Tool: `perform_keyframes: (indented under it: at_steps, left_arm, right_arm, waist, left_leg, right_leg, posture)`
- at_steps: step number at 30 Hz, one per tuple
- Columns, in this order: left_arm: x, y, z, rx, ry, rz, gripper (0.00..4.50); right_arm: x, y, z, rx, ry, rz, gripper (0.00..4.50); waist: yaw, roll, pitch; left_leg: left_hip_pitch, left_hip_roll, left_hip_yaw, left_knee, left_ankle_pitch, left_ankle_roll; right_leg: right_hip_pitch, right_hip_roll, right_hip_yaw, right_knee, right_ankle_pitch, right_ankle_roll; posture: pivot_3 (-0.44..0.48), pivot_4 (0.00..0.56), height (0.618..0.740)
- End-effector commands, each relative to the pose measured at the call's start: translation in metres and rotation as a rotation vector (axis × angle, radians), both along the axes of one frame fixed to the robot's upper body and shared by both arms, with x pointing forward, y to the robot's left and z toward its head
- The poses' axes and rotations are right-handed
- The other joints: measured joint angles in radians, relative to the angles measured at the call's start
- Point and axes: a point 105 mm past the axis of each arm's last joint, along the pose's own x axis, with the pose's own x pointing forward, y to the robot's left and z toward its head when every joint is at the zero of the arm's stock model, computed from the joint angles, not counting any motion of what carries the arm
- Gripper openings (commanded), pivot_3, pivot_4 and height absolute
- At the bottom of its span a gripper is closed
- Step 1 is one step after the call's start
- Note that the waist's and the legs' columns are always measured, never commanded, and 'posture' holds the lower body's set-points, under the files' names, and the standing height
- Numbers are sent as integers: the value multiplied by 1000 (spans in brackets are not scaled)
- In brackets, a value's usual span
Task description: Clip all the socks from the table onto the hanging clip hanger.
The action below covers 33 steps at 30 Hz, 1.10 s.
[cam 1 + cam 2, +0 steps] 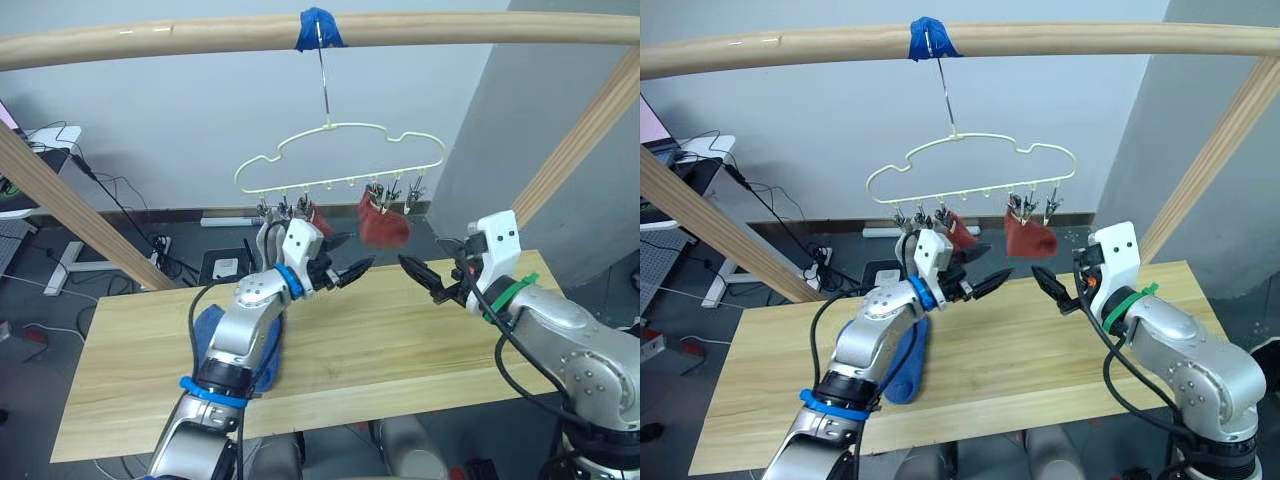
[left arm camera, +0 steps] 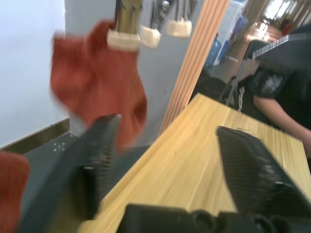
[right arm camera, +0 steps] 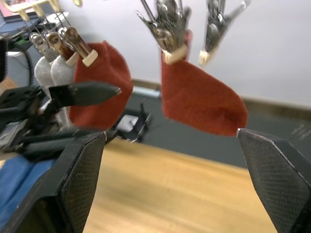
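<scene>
Nearest the camera, two blue knit socks lie on the long light-wood plank table [image 1: 400, 345], partly under the left arm. Above the table's far edge, the thin cream-yellow wire clip hanger with a cloud-like outline [image 1: 340, 158] hangs by its hook from a round wooden rail [image 1: 450, 28], where blue tape [image 1: 318, 28] wraps the rail. Two red ankle socks are clipped to it: one [image 1: 384, 223] towards its right end, another [image 1: 961, 233] further left, with light grey socks [image 3: 53, 73] clipped just beside that one. The left gripper [image 1: 342, 270] hovers just below the hanger's left clips, its black fingers spread apart and empty. The right gripper [image 1: 428, 277] faces it from the right, also spread wide, grasping nothing. A person's dark sleeve [image 2: 279, 94] shows beyond the table.
</scene>
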Motion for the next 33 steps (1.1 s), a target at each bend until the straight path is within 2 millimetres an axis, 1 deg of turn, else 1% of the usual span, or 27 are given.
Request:
perform_keyframes:
  at_steps: [1,3,5,7,9,10,14,17,20,21,22,24,33]
  left_arm:
    - [-10,1,16,-19,-47,-45,4473]
    - [-23,13,21,-13,-58,-85,4473]
    - [-47,25,36,-28,-91,-172,4473]
    - [-63,32,44,-16,-107,-235,4473]
    - [-70,38,48,3,-117,-256,4500]
    - [-72,41,51,7,-124,-254,4500]
    - [-76,46,60,17,-151,-239,4500]
    - [-78,42,66,7,-170,-225,4500]
    - [-81,36,70,-20,-180,-203,4500]
    - [-82,35,70,-22,-178,-202,4500]
    - [-83,34,69,-23,-174,-202,4500]
    - [-84,34,68,-22,-172,-192,4500]
    - [-83,31,72,-42,-177,-168,4500]
  right_arm:
    - [-4,7,15,7,-112,0,4500]
    - [-5,15,24,4,-193,6,4500]
    - [-3,24,33,15,-276,2,4500]
    - [0,28,37,20,-323,-13,4500]
    - [4,30,37,52,-337,-34,4149]
    - [6,32,37,53,-343,-36,3917]
    - [8,41,34,34,-367,-8,2525]
    - [16,42,29,19,-372,-32,2525]
    - [29,36,28,36,-370,-104,2525]
    - [32,35,27,37,-372,-119,2150]
    - [34,34,27,35,-374,-131,1920]
    - [38,31,26,21,-378,-155,1230]
    - [49,28,23,3,-384,-206,1230]
  waist:
    - [-1,-1,1]
    - [-1,-4,3]
    - [-5,-4,7]
    - [-7,-5,13]
    - [-1,-5,16]
    - [4,-6,17]
    - [22,-7,18]
    - [25,-8,19]
    - [26,-8,19]
    - [26,-8,19]
    - [27,-8,19]
    - [27,-8,19]
    - [30,-8,19]
  left_leg:
    - [0,0,0,0,0,0]
    - [0,0,0,0,0,0]
    - [0,0,1,-1,0,0]
    - [0,1,3,-2,0,0]
    - [-1,1,3,-1,0,0]
    - [0,1,3,-1,0,0]
    - [-1,0,5,-1,0,0]
    - [-1,0,5,-1,0,0]
    - [-1,0,5,-1,0,0]
    - [-1,0,5,-1,0,0]
    - [-1,0,5,-1,0,0]
    - [0,0,5,-1,0,-1]
    - [0,0,5,-1,0,0]
  right_leg:
    - [0,0,0,0,0,0]
    - [0,0,1,0,0,0]
    - [-2,0,2,0,0,0]
    - [-3,0,4,1,0,0]
    - [-4,0,4,1,0,0]
    - [-4,0,4,1,0,0]
    - [-3,0,5,-1,0,0]
    - [-4,0,5,-1,0,0]
    - [-4,0,5,0,0,0]
    - [-4,0,5,0,0,0]
    - [-4,0,5,0,0,0]
    - [-4,0,6,0,0,0]
    - [-4,0,5,1,0,0]
  posture:
    - [-212,227,740]
    - [-200,232,740]
    - [-192,234,740]
    - [-180,234,740]
    - [-173,234,740]
    - [-163,235,740]
    - [-147,232,740]
    - [-131,229,740]
    - [-126,228,740]
    - [-126,228,740]
    - [-117,224,740]
    - [-112,221,740]
    - [-100,222,740]
